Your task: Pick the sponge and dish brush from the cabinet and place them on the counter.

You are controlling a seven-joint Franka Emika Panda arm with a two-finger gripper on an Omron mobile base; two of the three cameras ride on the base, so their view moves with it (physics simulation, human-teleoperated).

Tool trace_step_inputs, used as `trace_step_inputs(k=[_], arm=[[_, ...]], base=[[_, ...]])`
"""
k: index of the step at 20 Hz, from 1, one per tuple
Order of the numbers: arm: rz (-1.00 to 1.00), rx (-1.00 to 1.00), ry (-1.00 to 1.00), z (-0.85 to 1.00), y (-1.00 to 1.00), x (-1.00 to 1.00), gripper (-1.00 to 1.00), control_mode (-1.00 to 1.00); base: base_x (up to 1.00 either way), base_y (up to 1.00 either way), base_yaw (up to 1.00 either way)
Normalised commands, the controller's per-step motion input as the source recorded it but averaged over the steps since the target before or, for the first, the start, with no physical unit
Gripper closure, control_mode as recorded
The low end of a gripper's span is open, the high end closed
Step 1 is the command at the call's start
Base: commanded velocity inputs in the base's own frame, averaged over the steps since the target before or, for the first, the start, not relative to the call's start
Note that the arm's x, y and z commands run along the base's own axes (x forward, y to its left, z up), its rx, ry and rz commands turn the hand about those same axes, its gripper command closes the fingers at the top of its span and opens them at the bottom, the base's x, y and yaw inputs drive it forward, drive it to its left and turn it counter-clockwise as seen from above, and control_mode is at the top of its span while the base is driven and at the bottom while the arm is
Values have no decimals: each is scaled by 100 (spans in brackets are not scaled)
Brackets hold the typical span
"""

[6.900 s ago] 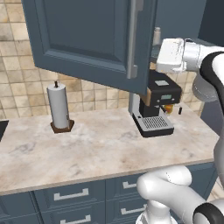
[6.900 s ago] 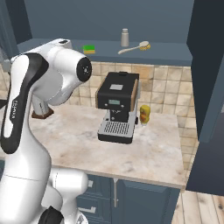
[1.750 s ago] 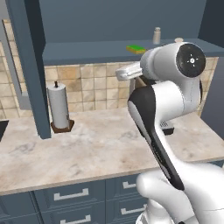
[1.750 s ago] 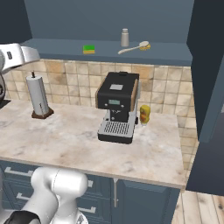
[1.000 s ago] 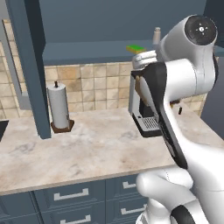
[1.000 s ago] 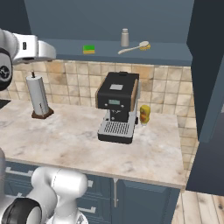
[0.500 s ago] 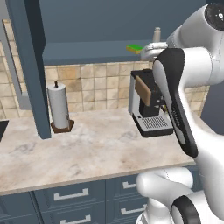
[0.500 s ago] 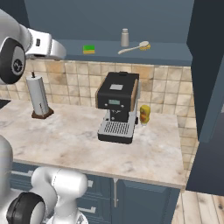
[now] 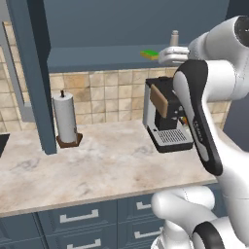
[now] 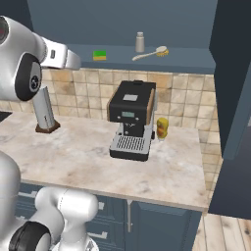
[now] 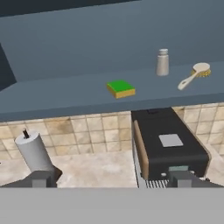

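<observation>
Hand view: tool (image 11: 111,177), its 2 fingers spread wide and empty, faces the open cabinet (image 11: 87,48); sponge (image 11: 120,88) lies ahead on the shelf, dish brush (image 11: 194,74) farther right, both above the desk (image 10: 88,157).

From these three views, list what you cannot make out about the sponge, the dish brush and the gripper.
- Dish brush: in the left base view the arm covers it.
- Sponge: in the left base view the hand overlaps its right end.
- Gripper: in the hand view just the finger tips rise above the bottom edge.
- Shaker: label or markings too small to read.
</observation>
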Motion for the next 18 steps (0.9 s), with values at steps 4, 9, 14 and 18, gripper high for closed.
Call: trace_step_inputs(k=[4,9,14,18], arm=[[0,1,-2,3,-5,15,-100,-100],[-1,-2,0,2,-2,22,-100,-100],[0,-8,3,0,0,35,-100,-100],[0,-7,3,0,0,36,-100,-100]], base=[[0,0,0],[0,0,0],[0,0,0],[0,0,0]])
